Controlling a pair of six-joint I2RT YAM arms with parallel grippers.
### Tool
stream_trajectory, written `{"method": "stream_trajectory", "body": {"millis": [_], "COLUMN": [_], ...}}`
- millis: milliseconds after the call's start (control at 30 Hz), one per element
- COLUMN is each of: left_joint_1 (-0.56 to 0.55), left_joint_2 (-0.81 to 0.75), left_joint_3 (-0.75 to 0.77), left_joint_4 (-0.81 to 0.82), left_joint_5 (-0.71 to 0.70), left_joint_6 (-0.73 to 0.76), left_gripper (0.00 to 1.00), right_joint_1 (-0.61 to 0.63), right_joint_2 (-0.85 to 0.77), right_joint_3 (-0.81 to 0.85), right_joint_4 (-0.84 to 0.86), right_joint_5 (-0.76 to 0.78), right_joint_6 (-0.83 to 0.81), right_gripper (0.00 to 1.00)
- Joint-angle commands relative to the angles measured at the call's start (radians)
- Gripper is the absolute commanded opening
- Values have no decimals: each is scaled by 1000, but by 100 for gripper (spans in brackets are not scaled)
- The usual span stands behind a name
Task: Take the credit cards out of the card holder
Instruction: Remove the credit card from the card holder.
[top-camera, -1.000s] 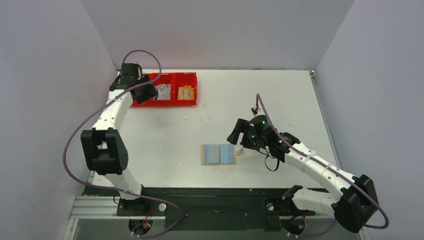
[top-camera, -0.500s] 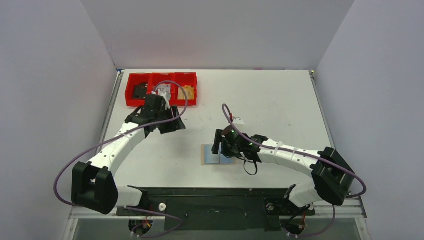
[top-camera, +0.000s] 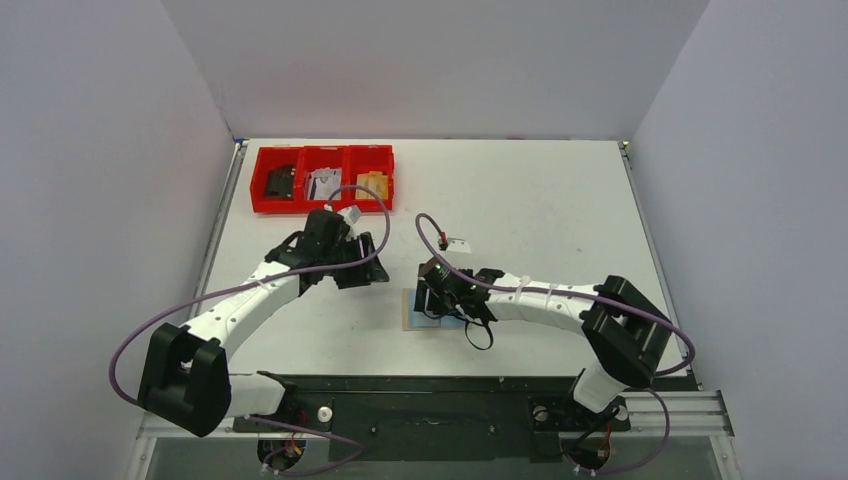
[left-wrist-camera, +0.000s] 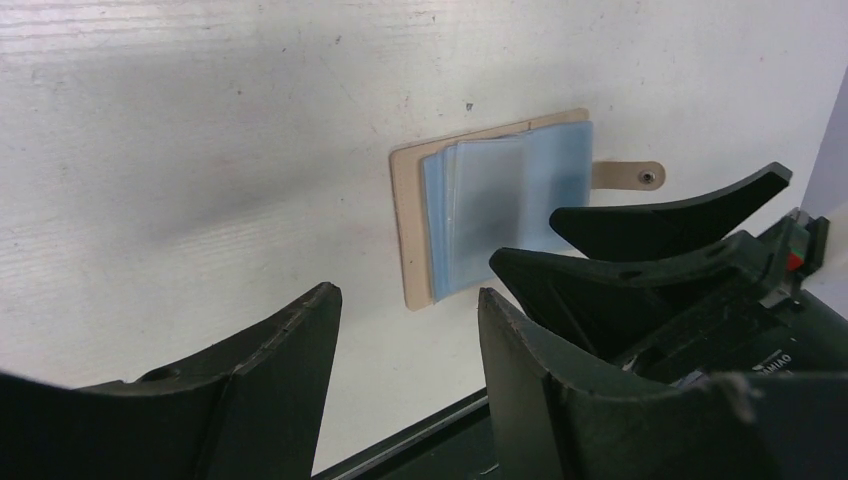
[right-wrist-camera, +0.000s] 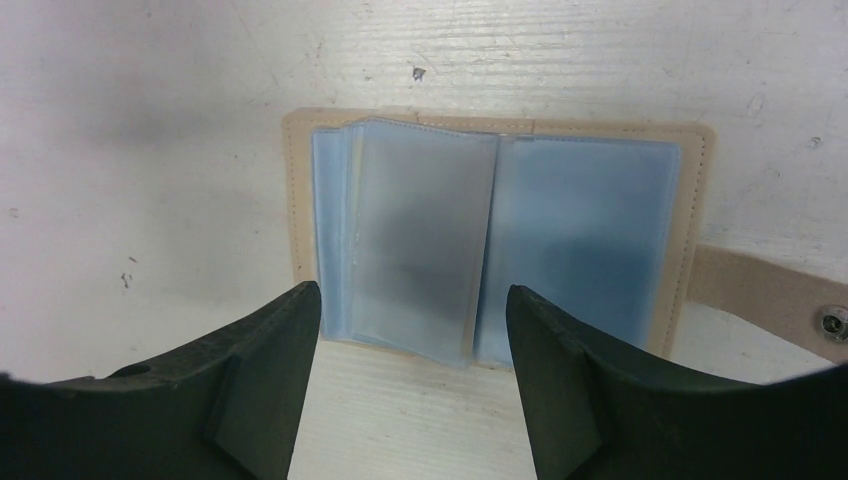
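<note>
**Some credit cards (right-wrist-camera: 420, 240) seemingly out of card holder (right-wrist-camera: 692, 230)**

Spread open and flat on counter (top-camera: 540, 200), near front edge, between both arms. Some cards seemingly already out, in red box: pale blue clear sleeves in both halves, no cards visible in them, none loose alongside. Right hand (right-wrist-camera: 410, 300) poised just above, jaws wide apart astride the sleeves, gripping nothing. Left hand (left-wrist-camera: 408, 300) close beside, jaws likewise parted and empty. Some pulls seemingly done; probably next, pinching a sleeve.

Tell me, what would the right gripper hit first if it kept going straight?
The right gripper would likely meet the open card holder, flat on the table just ahead; nothing shows in between.
</note>
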Motion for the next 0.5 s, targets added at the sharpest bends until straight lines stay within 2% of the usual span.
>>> {"method": "stream_trajectory", "body": {"millis": [0, 467], "left_joint_1": [-12, -15], "left_joint_2": [-37, -45], "left_joint_3": [-8, -26], "left_joint_4": [76, 91], "left_joint_5": [37, 50], "left_joint_6": [-13, -23], "left_gripper": [51, 51], "right_joint_1": [7, 24], "right_joint_2": [28, 110], "right_joint_3": [51, 102], "right_joint_4": [-21, -44], "right_joint_5": [53, 47], "right_joint_6": [17, -4], "right_gripper": [63, 56]}}
